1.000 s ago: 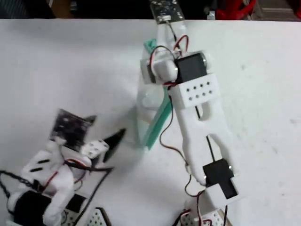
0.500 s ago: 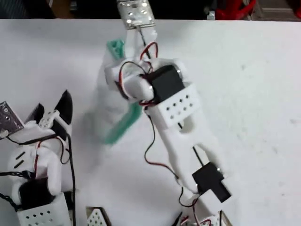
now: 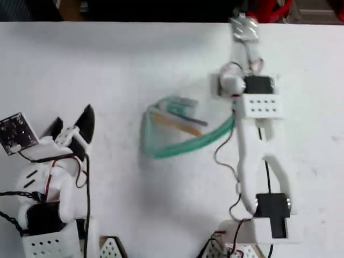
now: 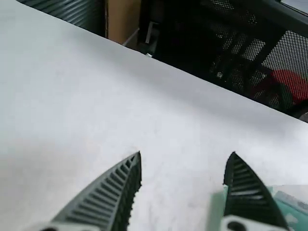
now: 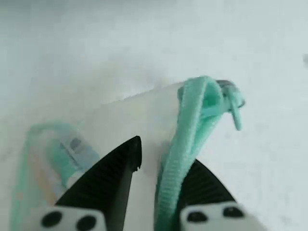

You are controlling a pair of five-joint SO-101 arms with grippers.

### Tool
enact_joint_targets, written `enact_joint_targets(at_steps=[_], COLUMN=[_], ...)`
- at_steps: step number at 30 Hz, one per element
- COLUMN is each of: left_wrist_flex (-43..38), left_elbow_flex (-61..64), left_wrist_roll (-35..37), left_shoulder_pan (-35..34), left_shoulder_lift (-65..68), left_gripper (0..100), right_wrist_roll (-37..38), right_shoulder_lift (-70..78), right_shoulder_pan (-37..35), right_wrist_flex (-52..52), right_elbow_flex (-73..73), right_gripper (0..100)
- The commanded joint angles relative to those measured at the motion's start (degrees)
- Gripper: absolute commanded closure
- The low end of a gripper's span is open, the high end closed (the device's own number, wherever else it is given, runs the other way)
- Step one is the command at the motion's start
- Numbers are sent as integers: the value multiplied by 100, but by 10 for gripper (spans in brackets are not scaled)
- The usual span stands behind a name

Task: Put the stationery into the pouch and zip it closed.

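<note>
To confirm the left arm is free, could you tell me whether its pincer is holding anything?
No, the left pincer is open over the bare table, with nothing between its fingers.

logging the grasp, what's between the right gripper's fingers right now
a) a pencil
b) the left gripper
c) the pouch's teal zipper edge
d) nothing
c: in the right wrist view the right gripper is clamped on the teal zipper edge of the pouch, with the strip running up between its two fingers.
</note>
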Motion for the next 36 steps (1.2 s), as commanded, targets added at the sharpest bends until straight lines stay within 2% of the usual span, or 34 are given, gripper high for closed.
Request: enact_joint_targets(at_steps=[1, 4, 8, 10, 12, 15, 19, 21, 24, 26, 28, 29, 30, 32, 36], left_wrist_flex=[-132, -149, -158, -149, -132, -123, -123, -123, -88, -53, 246, 440, 633, 1134, 2171], left_elbow_flex=[-44, -44, -44, -44, -44, -44, -53, -97, -220, -475, -993, -1336, -1705, -2514, -4290], left_wrist_roll=[0, 0, 0, 0, 0, -220, -378, -791, -1679, -2163, -2734, -3112, -3508, -4105, -4334], left_shoulder_pan=[119, 119, 127, 127, 127, 127, 215, 391, 593, 585, 593, 611, 620, 629, 585], left_shoulder_lift=[-13, -13, -13, -13, -13, -13, -13, -13, 4, 13, 22, 22, 22, 31, 277], left_gripper=[722, 722, 720, 718, 718, 718, 718, 721, 740, 802, 905, 964, 990, 963, 977], right_wrist_roll=[378, 1037, 1670, 1705, 1758, 2022, 2338, 2338, 2338, 2338, 2321, 2303, 2303, 2303, 2295], right_shoulder_lift=[92, 75, 75, 66, 13, -154, -558, -857, -1446, -1903, -2308, -2466, -2642, -3011, -3960], right_shoulder_pan=[286, 189, -505, -901, -1156, -1095, -734, -585, -180, 119, 356, 426, 462, 462, 215], right_wrist_flex=[-637, -971, -998, -804, -655, -330, 523, 980, 1473, 1604, 1587, 1587, 1613, 1640, 2009], right_elbow_flex=[923, 1618, 2013, 2004, 1969, 1714, 1336, 1152, 712, 316, -79, -290, -484, -826, -1653], right_gripper=[978, 978, 963, 878, 752, 622, 616, 616, 669, 793, 972, 995, 949, 916, 988])
